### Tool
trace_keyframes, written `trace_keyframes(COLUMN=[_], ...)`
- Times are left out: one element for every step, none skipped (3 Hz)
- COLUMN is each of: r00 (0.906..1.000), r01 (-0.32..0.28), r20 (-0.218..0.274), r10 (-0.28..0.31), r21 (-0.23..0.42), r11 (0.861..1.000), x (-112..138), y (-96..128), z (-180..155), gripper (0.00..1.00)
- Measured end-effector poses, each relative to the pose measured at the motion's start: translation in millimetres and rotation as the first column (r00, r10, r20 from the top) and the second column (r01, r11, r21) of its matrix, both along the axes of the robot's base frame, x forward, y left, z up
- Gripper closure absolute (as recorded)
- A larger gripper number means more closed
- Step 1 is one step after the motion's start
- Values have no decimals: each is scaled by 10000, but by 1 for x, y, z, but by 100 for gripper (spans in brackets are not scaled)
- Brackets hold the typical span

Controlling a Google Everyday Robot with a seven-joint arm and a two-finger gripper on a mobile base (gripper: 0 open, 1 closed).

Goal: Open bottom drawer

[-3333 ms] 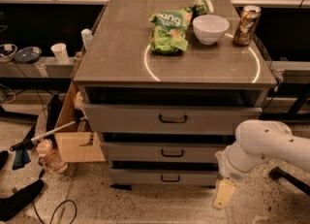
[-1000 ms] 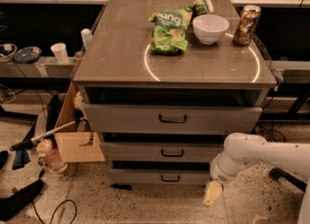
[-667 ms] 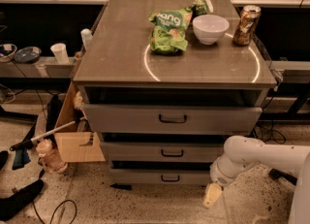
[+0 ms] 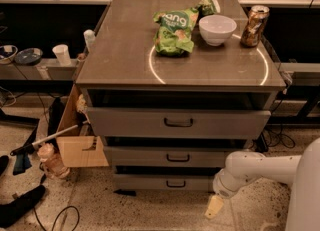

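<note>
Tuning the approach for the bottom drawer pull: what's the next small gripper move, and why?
Probably shift the gripper left and slightly up toward the black handle of the bottom drawer. The gripper hangs low, right of and below that handle, apart from it, and the drawer looks not yet pulled out, so it likely needs to line up with the handle first.

Toward the back edge of the table (image 4: 120,50) lay a chip bag (image 4: 175,31), a bowl (image 4: 217,29) right of it, a can (image 4: 254,19) by the right edge. The gripper (image 4: 214,206) hung low, right of the bottom drawer (image 4: 150,181).
</note>
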State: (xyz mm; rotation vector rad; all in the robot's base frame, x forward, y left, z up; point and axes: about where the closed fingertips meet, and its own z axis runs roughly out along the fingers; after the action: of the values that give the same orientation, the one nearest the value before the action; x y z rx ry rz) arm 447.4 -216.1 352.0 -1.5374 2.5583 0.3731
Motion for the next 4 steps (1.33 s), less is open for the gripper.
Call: trace_keyframes(r00=[9990,9924,9820,9820], r01=[-392,-1163,-1837,-1837], r20=[-196,-336,-319,-319], r10=[402,1186,1861,1861], r21=[513,647,661,661], r11=[9979,9911,9808,9808], x=[-1,4,10,10], y=[3,7,14,14], z=[-6,-16,-29,-29], gripper=[0,0,0,0])
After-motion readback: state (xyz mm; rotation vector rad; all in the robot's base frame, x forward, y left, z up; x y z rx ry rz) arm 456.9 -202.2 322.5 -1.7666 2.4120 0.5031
